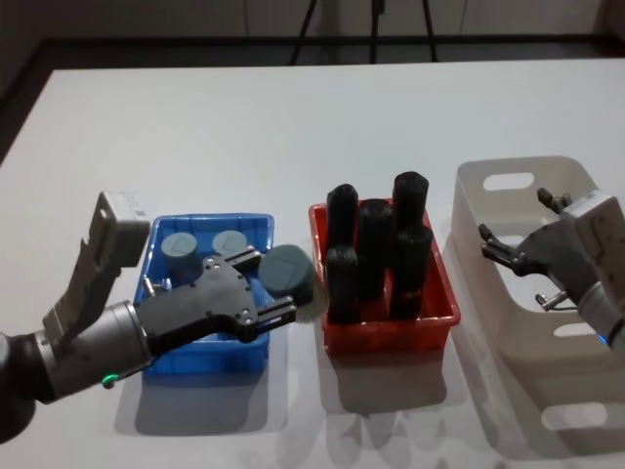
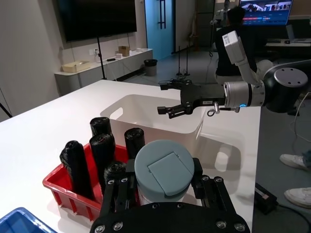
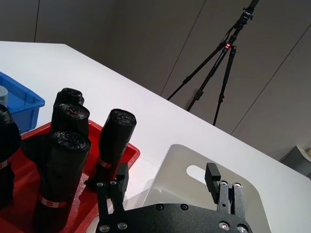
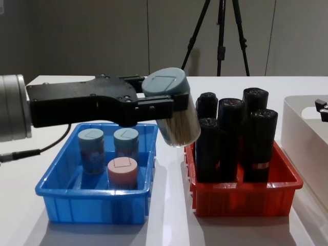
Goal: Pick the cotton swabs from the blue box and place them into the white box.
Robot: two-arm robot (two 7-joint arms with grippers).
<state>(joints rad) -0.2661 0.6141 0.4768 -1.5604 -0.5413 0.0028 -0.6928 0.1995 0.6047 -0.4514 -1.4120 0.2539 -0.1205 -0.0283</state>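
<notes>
**One tub lifted, now carry it across the red bin**

The left gripper (image 1: 271, 285) is clenched on one cotton swab tub (image 4: 175, 118) with a grey-blue lid. The fingers press on the two sides of the tub just under the lid. The tub hangs in the air, tilted, above the gap between the blue box (image 4: 92, 204) and the red bin (image 1: 391, 337). Three more tubs stand in the blue box (two grey-blue, one pink). The right gripper (image 1: 488, 244) hovers above the white box (image 1: 518, 174) with its fingers spread and nothing between them.

The step in hand, as I judge it, is the transport to the white box. The straight way passes over the black cylinders (image 1: 376, 244), which stand tall in the red bin, so the tub should travel well above their tops. The grip should stay firm, because the tub is smooth and leaning, and it could slip. The right gripper occupies the space over the white box; the left arm should come in beside it, not into it. It is better to lower the tub between the walls before opening, so that it does not bounce out.
</notes>
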